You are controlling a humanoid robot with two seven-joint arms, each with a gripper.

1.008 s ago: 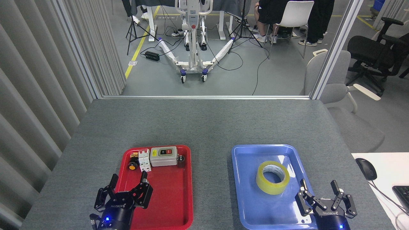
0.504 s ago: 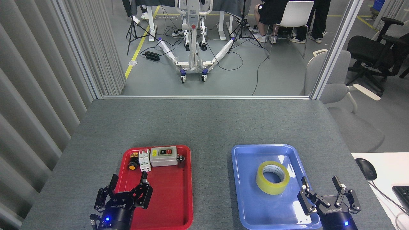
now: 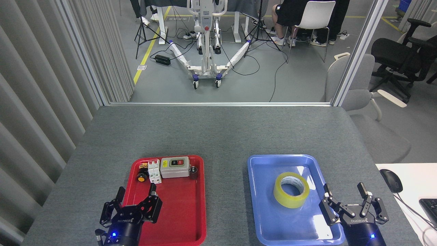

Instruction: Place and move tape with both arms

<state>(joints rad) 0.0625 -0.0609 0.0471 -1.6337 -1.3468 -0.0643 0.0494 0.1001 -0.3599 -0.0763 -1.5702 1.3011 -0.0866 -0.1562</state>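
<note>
- At the near left of the grey table (image 3: pixel 218 133), the left gripper (image 3: pixel 135 194) hangs over the left rim of the red tray (image 3: pixel 181 218), fingers spread apart and empty.
- At the tray's 12 o'clock end sit a white breaker (image 3: pixel 154 172), a grey switch box (image 3: pixel 174 167) and a small orange-capped button (image 3: pixel 141 177), side by side.
- At 3 o'clock from the red tray lies the blue tray (image 3: pixel 269 222), well apart from it.
- The tape (image 3: pixel 291 189) lies flat inside the blue tray, near its middle, untouched.
- At 4 o'clock from the tape, the right gripper (image 3: pixel 344 193) hovers at the tray's right rim, fingers wide, holding nothing.
</note>
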